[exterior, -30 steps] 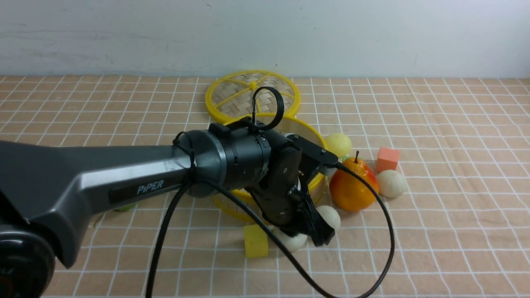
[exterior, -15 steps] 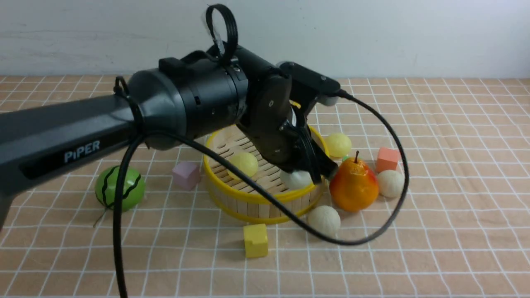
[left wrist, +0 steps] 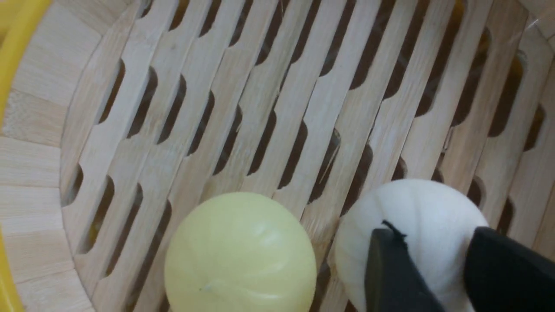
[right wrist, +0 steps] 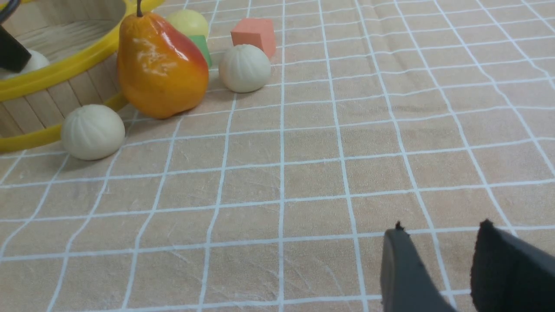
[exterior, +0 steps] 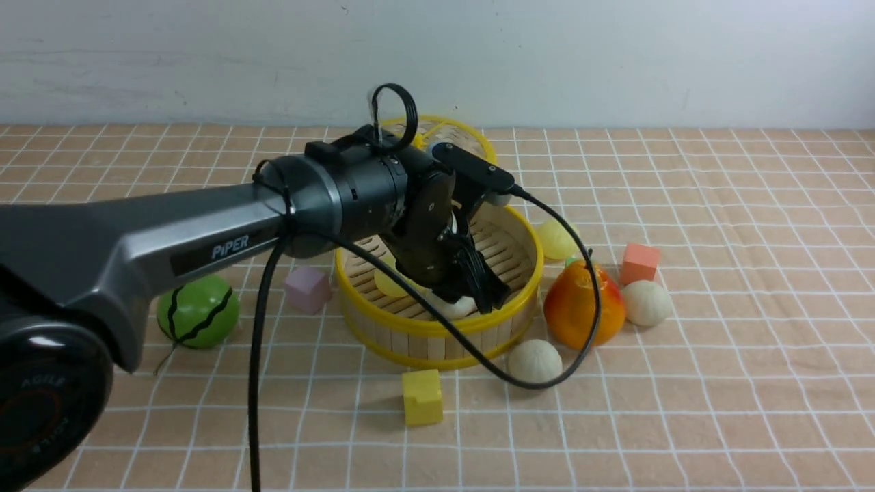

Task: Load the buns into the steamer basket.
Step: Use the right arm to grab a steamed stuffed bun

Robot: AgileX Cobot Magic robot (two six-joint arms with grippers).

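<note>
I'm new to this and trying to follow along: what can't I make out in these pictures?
- Front view: most of the woven lid, behind the left arm.
- Front view: the green block, nearly all behind the pear.
- Left wrist view: the white bun's lower part, behind the blurred fingertips.
- Right wrist view: the steamer basket's far side, cut off by the edge.

glossy pear [right wrist: 160, 69], pleated off-white bun [right wrist: 93, 132], steamer basket [right wrist: 56, 80]

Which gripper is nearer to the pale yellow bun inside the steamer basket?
The left. The left gripper is in the steamer basket, at the off-white bun beside that pale yellow bun; the right is outside, over the tablecloth.
</note>
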